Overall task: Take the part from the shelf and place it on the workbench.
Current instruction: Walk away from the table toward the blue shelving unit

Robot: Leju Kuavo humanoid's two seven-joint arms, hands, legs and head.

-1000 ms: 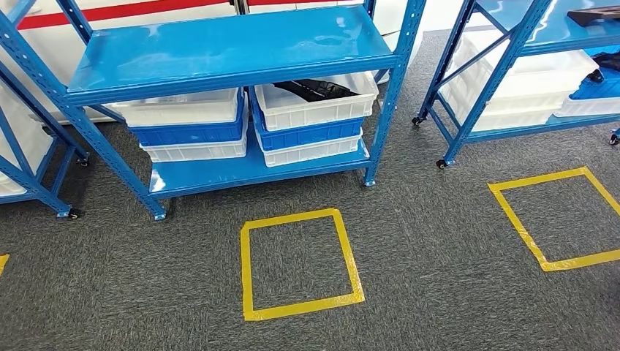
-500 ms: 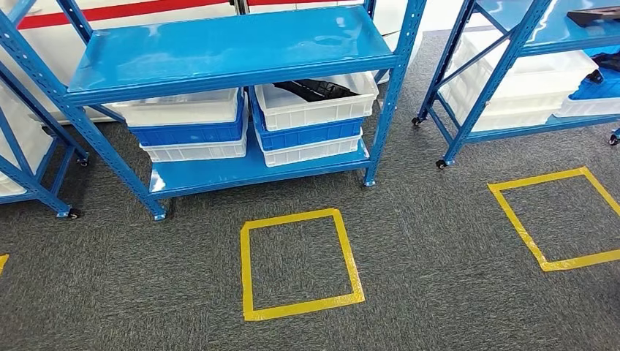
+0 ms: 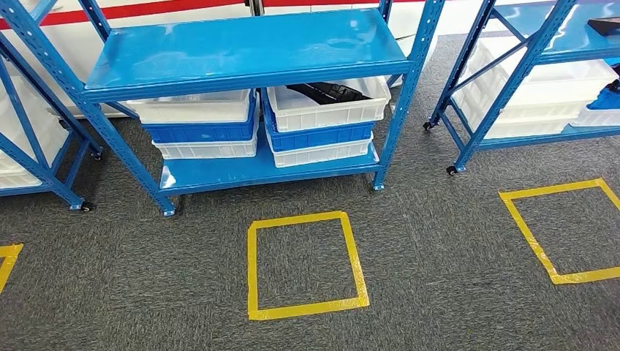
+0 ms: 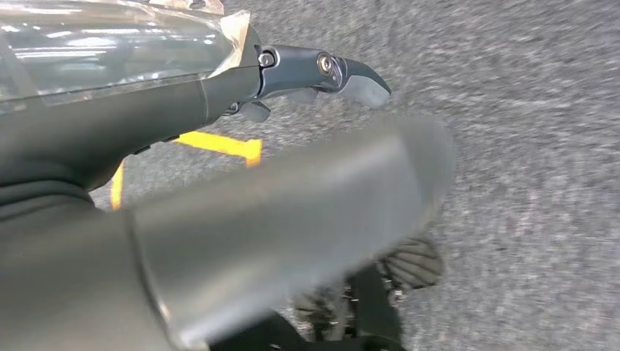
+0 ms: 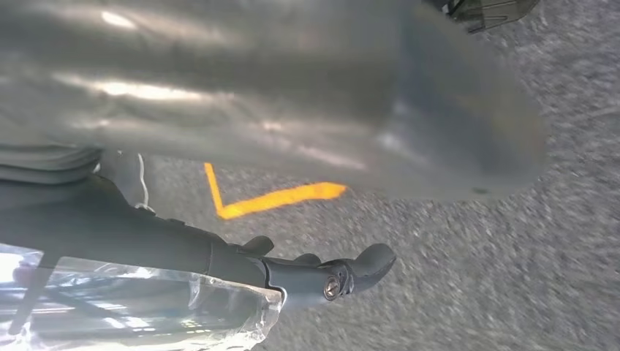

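Note:
A black part [image 3: 329, 92] lies in the top white bin [image 3: 330, 112] on the right side of the blue shelf's [image 3: 241, 47] lower level, half hidden under the upper deck. My left hand [image 4: 314, 69] hangs over the grey carpet with its fingers stretched out and nothing in them. My right hand [image 5: 329, 276] hangs the same way, also holding nothing. Both are far from the shelf.
Stacked white and blue bins [image 3: 201, 124] fill the lower level. A yellow tape square [image 3: 252, 270] marks the carpet in front of the shelf, and another one [image 3: 526, 227] lies to the right. More blue shelves stand left [image 3: 29, 146] and right [image 3: 512, 80]; the right one carries a dark part [image 3: 607, 25].
The whole head picture has shifted right and slightly down, so the camera has moved. The shelf, bins and part keep their places relative to each other.

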